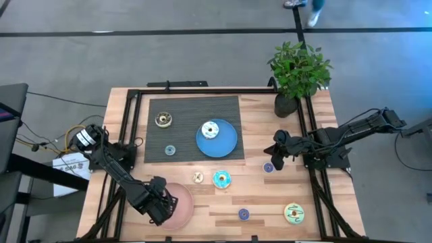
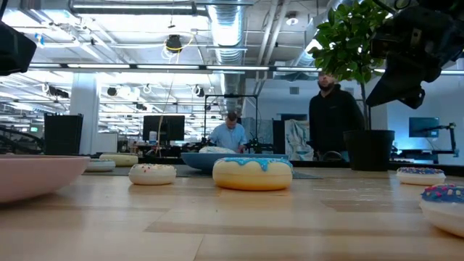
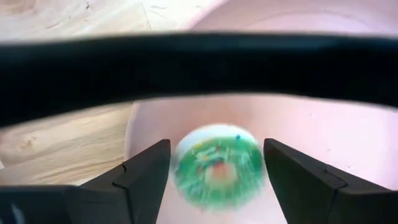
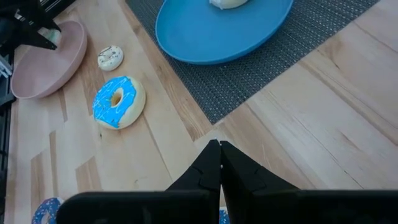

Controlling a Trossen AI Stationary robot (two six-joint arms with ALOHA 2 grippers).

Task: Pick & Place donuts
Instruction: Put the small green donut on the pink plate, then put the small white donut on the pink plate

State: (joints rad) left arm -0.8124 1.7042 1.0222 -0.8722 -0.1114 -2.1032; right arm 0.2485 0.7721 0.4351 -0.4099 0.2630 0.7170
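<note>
Green donut (image 3: 217, 165) flat, hole up, between parted left fingers (image 3: 144, 177) over pink plate (image 3: 348, 143); right fingers (image 4: 219, 167) together.

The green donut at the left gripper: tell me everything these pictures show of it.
The green donut is a small ring with green icing and coloured sprinkles, blurred in the left wrist view. It sits over the pink plate, between the left gripper's open fingers; whether it rests on the plate or touches the fingers cannot be told. From above, the arm hides it.
</note>
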